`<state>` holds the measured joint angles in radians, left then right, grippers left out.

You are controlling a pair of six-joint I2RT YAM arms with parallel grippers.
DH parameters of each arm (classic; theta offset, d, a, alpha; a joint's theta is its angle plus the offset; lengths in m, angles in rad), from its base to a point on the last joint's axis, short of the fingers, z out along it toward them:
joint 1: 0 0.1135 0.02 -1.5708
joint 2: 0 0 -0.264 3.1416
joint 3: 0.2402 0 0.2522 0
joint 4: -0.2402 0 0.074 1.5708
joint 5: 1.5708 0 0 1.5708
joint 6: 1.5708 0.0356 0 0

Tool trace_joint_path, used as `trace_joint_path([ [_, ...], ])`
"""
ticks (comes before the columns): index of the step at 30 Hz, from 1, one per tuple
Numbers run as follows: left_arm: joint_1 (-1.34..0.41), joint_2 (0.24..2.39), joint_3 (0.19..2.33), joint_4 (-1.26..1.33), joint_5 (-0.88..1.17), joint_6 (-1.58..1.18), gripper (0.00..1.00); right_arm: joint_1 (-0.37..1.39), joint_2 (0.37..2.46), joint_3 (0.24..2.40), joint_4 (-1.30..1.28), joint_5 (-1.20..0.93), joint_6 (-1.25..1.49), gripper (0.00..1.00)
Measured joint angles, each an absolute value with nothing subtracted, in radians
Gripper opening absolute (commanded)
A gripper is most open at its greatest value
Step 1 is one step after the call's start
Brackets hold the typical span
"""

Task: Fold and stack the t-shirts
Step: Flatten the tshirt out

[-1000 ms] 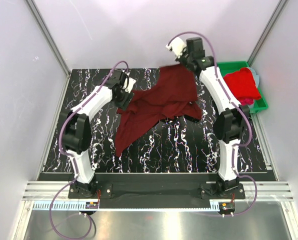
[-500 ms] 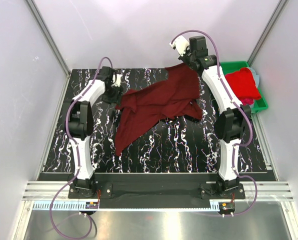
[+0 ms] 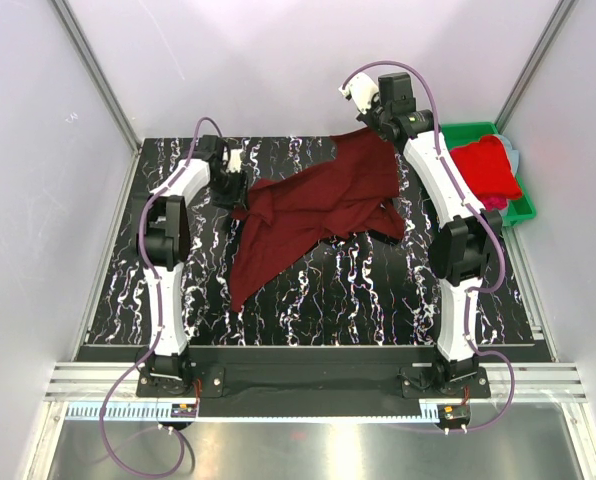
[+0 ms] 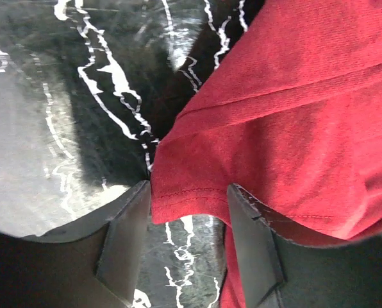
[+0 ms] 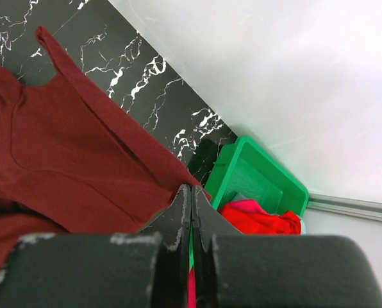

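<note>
Top view: the maroon t-shirt (image 3: 318, 205), soft and creased, lies diagonally from the table's (image 3: 378, 290) far-right edge toward its left-centre. Its far edge rises to the right gripper (image 3: 376, 118), whose tips are too small to read. The left gripper (image 3: 233, 188) is at the shirt's left corner. A red t-shirt (image 3: 486, 165) is heaped in the green bin (image 3: 458, 132) at the far-right corner.

Left wrist: the fingers (image 4: 124, 237) are parted and released, straddling a stitched hem corner on the glossy veined top.

Right wrist: the jaws are clenched on the maroon edge, and the bin is partly hidden behind them.

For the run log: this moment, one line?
left gripper: open around maroon t-shirt hem | right gripper: shut on it, held up | fold: pending
</note>
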<state>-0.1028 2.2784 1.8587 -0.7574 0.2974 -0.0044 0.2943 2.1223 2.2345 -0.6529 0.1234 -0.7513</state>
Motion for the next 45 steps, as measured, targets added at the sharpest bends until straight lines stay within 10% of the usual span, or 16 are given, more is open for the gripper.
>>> trace_joint_path([
  [30,-0.026,2.239,1.773,-0.746,0.376,-0.054,0.51,0.295,2.128,2.234,-0.678,0.123,-0.735,0.00],
  [41,-0.040,2.249,1.771,-0.755,0.420,-0.047,0.02,0.295,2.128,2.234,-0.678,0.123,-0.734,0.00],
  [45,-0.041,2.249,1.771,-0.757,0.422,-0.039,0.00,0.295,2.128,2.234,-0.678,0.123,-0.734,0.00],
])
